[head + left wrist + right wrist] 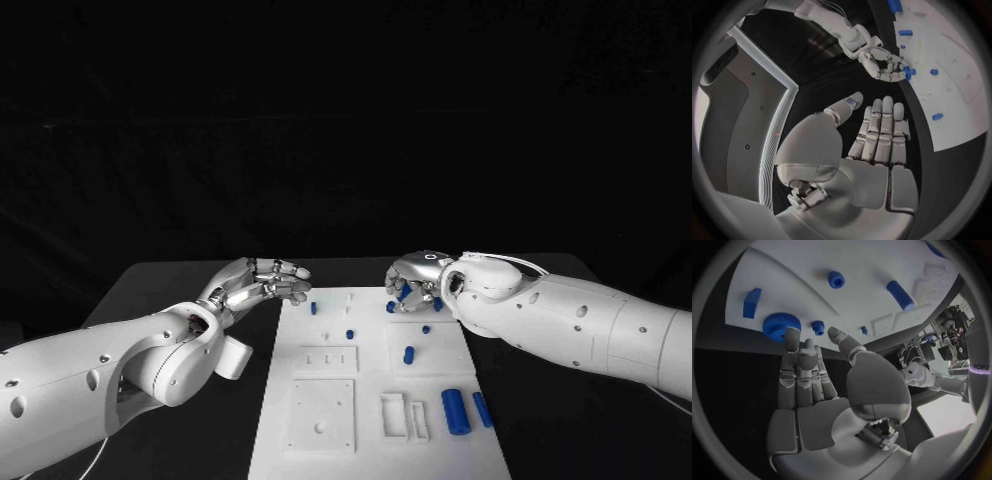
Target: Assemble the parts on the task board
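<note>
My right hand (807,390) reaches over the far edge of the white task board (368,440), fingertips touching a blue gear (781,326); I cannot tell if it grips. My left hand (264,283) hovers beside the board, fingers apart, holding nothing.

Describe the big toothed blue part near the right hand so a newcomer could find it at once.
Start at the white task board on the black table and go to its far end, where the right hand reaches in. At that hand's fingertips sits the blue gear. It is the widest round blue part there, with a ridged rim.
</note>
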